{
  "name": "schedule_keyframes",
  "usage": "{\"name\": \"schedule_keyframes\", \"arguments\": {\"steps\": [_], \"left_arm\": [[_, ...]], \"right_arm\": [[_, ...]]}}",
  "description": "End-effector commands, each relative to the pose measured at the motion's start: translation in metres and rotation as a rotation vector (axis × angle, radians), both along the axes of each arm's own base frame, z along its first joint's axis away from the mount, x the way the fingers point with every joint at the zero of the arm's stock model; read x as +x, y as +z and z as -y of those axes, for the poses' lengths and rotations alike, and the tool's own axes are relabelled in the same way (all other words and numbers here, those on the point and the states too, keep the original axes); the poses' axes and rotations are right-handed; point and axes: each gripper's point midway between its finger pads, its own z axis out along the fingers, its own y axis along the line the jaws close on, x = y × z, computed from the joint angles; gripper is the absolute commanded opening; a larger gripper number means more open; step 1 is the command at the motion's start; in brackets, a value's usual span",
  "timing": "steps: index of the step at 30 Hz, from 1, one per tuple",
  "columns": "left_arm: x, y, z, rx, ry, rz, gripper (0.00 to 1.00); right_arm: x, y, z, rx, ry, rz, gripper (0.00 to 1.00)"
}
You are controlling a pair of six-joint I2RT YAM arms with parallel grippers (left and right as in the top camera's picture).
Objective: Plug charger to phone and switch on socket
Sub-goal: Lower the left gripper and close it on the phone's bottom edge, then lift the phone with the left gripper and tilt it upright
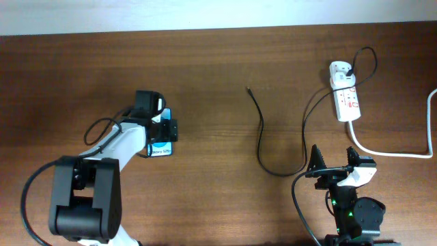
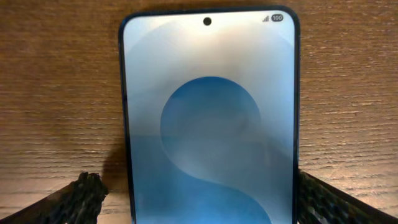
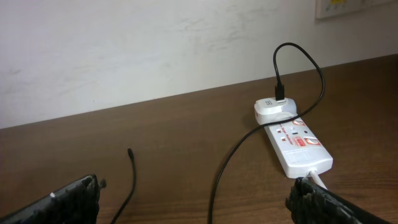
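The left gripper (image 2: 202,198) was released, its jaws wide, with one finger at each long side of the phone (image 2: 208,118). The phone lay flat on the table (image 1: 205,61), its blue screen up. The charger (image 1: 259,137) lay to the right of the phone, its free tip well apart from it. Its other end sat in the socket (image 1: 346,96), far right of the phone. The right gripper (image 1: 334,158), also released and holding nothing, stood far right of the phone.
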Motion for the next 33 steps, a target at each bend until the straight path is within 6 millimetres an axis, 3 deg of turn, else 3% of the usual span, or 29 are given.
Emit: {"name": "schedule_keyframes", "arguments": {"steps": [1,7,11,15,28,33], "left_arm": [[-0.010,-0.015,0.008,-0.062,-0.027,-0.062,0.99],[-0.010,-0.017,0.007,-0.030,-0.101,-0.063,0.99],[-0.008,-0.034,0.008,-0.029,-0.103,-0.079,0.99],[-0.011,-0.037,0.007,-0.029,-0.102,-0.094,1.00],[-0.043,-0.044,0.007,-0.041,-0.094,-0.229,0.83],[-0.046,-0.045,0.006,-0.040,-0.093,-0.241,0.69]], "right_arm": [[0.000,-0.002,-0.002,-0.007,0.005,-0.003,0.99],[0.000,-0.002,-0.002,-0.007,0.005,-0.003,0.98],[0.000,-0.002,-0.002,-0.007,0.005,-0.003,0.98],[0.000,-0.002,-0.002,-0.007,0.005,-0.003,0.98],[0.000,-0.002,-0.002,-0.007,0.005,-0.003,0.98],[0.000,-0.002,-0.002,-0.007,0.005,-0.003,0.98]]}}
